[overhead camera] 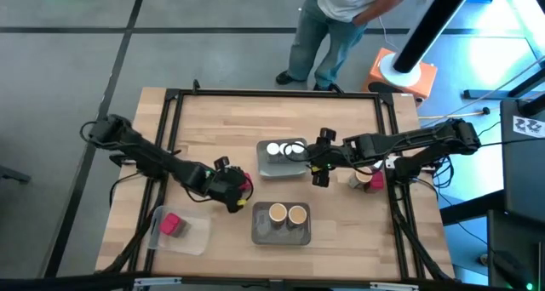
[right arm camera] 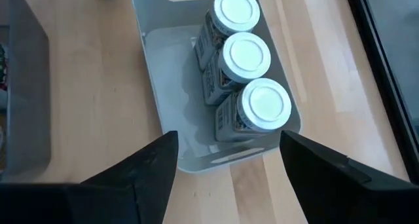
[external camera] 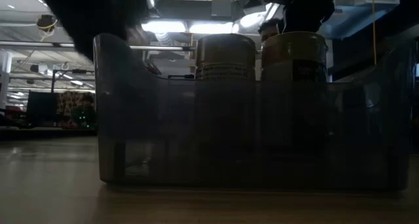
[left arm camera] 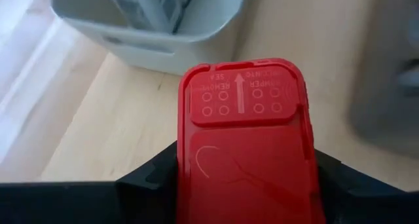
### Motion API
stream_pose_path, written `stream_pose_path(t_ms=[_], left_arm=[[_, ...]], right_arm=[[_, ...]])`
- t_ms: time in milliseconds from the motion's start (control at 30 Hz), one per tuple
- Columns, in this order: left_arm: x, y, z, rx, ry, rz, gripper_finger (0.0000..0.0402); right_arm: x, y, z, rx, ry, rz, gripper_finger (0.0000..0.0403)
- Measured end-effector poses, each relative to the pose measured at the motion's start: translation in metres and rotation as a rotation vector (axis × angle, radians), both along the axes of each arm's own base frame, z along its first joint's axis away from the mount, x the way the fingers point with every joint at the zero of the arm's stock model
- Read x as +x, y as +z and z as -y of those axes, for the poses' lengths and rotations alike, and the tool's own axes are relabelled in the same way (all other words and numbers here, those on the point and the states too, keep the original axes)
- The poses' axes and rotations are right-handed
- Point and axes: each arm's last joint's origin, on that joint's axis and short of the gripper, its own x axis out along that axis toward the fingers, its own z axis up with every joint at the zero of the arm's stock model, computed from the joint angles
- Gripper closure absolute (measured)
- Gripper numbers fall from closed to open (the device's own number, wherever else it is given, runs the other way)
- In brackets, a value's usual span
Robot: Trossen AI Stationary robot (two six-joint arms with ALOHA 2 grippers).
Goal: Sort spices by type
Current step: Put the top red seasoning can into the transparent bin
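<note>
Evidently each kind has its own tray: the grey tray (overhead camera: 263, 169) holds the white-lidded jars (right arm camera: 247, 56), the dark tray (overhead camera: 258, 231) two tan-topped cylinders (overhead camera: 287, 213), and the clear tray (overhead camera: 193, 236) one red packet (overhead camera: 171, 224). The left gripper (overhead camera: 238, 191), between the trays, grips a second red packet (left arm camera: 247, 144) in its fingers (left arm camera: 152, 178), probably bound for the clear tray. The right gripper (overhead camera: 317, 168) hangs beside the grey tray, fingers (right arm camera: 148, 169) apart and empty, with more spices (overhead camera: 364, 179) just behind it

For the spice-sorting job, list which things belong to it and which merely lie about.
Job: red packet in left gripper; red packet; white-lidded jars; tan-topped cylinders; right gripper; trays.
About: person; orange-white stand.
</note>
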Motion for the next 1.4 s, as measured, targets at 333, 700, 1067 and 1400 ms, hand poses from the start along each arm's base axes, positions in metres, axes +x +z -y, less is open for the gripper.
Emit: stream_pose_path(t_ms=[333, 700, 1067, 1400], left_arm=[[-0.029, 0.096, 0.04, -0.128, -0.008, -0.006, 0.021], [-0.07, 0.115, 0.085, -0.394, 0.11, -0.044, 0.021], [-0.105, 0.09, 0.127, -0.451, 0.335, -0.117, 0.021], [-0.098, 0.046, 0.147, -0.302, 0.491, -0.162, 0.021]], right_arm=[[0.0, 0.0, 0.0, -0.011, -0.002, -0.003, 0.0136], [0.0, 0.0, 0.001, -0.033, 0.0, -0.006, 0.0136], [-0.001, -0.001, 0.002, -0.06, -0.007, -0.019, 0.0136], [0.001, 0.001, 0.002, -0.075, 0.001, 0.003, 0.0136]])
